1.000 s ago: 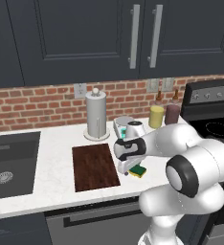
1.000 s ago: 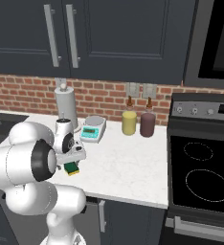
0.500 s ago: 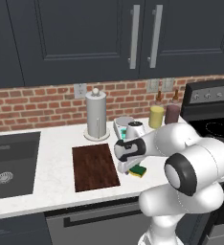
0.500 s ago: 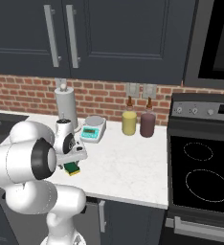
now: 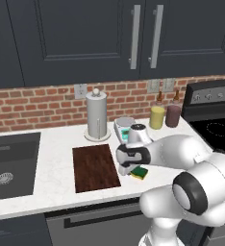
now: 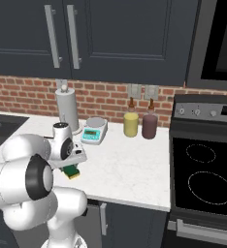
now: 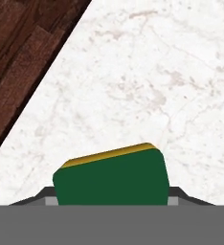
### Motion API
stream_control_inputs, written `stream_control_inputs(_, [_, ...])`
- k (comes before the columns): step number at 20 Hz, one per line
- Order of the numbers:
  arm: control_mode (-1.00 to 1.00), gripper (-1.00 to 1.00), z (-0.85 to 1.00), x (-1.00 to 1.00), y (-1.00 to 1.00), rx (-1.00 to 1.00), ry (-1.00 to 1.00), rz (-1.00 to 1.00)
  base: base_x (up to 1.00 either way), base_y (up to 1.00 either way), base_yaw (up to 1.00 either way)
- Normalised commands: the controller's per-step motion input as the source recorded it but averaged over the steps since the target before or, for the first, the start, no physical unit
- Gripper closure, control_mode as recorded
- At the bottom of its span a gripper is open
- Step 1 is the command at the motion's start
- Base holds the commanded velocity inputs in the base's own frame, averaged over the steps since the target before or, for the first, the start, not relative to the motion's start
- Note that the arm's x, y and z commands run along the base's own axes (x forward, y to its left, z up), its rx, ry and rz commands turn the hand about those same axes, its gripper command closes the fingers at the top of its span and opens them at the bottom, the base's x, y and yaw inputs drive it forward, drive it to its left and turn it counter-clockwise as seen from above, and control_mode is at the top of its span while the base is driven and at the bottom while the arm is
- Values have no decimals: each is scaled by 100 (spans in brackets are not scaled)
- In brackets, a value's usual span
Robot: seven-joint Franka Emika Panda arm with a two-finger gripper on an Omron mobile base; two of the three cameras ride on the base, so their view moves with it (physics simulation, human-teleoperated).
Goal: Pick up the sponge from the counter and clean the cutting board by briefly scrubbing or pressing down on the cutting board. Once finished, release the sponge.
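Gripper (image 5: 135, 171): hung low over the front part of the counter, just right of the cutting board, with the hand pointing down; its fingers were pressed against the two sides of the sponge, pinching it.
Sponge (image 7: 112, 179): dark green top over a yellow layer, held between the finger tips; in the left base view it (image 5: 139, 172) sat just under the hand, right of the board's near right corner; in the right base view it (image 6: 71, 171) showed below the hand near the counter's front edge. Whether it touched the counter could not be told.
Counter (image 5: 56, 187): white, faintly marbled stone; in the hand view it (image 7: 157, 76) spread behind the sponge.
Cutting board (image 5: 95, 167): dark reddish-brown wood with visible grain, lying flat on the counter, left of the sponge and apart from it; in the hand view its edge (image 7: 23, 52) ran slantwise across the upper left corner.
Sink (image 5: 11, 163): dark basin set in the counter, left of the board.
Kitchen scale (image 6: 94, 131): white and teal, behind the hand, toward the wall.
Paper towel holder (image 5: 97, 115): upright, behind the board near the brick wall.
Two bottles (image 6: 139, 123): one yellow, one dark red, side by side at the wall, beside the stove.
Stove (image 6: 207, 174): black top, at the counter's right end.
Cabinets (image 5: 85, 38): dark doors with bar handles, above the brick wall.
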Motion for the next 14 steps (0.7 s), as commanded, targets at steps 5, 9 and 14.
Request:
stream_control_inputs(5, [-100,100,32,-10,14,5,-10,0,0,0,0])
stream_control_inputs(9, [-100,100,60,0,31,9,-2,-2,0,0,0])
stream_control_inputs(14, [-100,100,45,0,45,13,-9,-1,0,0,0])
